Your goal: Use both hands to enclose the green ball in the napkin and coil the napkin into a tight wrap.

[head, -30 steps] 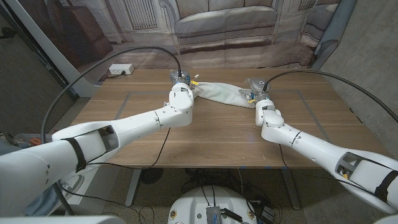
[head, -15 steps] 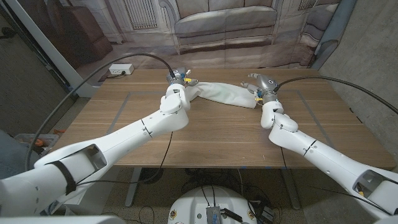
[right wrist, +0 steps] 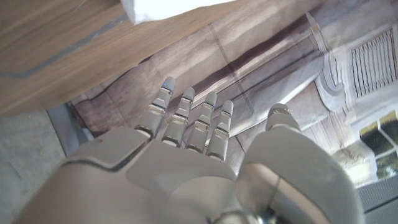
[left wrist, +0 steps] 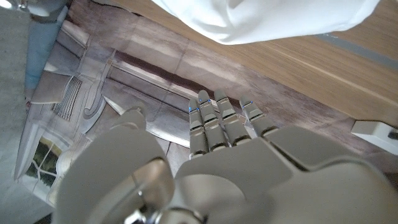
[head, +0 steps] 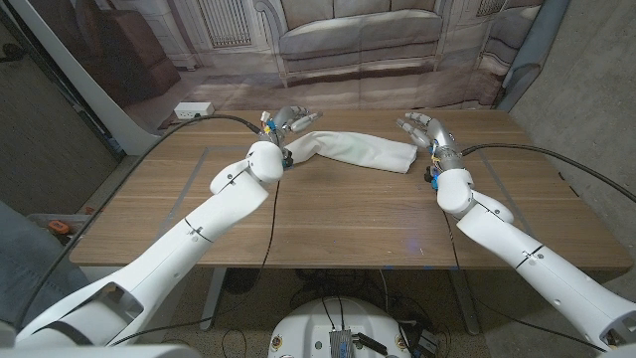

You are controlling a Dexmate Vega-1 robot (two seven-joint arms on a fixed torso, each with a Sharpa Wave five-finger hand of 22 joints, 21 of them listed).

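The white napkin (head: 353,149) lies as a long rolled bundle across the far middle of the wooden table (head: 328,214). What is inside the roll is hidden. My left hand (head: 288,119) hovers just beyond the bundle's left end, fingers spread and holding nothing. My right hand (head: 422,129) is off the bundle's right end, also spread and empty. In the left wrist view the napkin (left wrist: 261,18) lies past my extended fingers (left wrist: 217,124), apart from them. In the right wrist view a napkin corner (right wrist: 161,7) shows beyond my straight fingers (right wrist: 193,118).
Both hands are close to the table's far edge (head: 348,109). A white power strip (head: 194,109) lies on the table's far left corner. Faint tape lines (head: 199,164) mark the tabletop. A printed sofa backdrop hangs behind.
Both hands have let go of the napkin's ends and moved up. The rolled napkin now lies on the table by itself.
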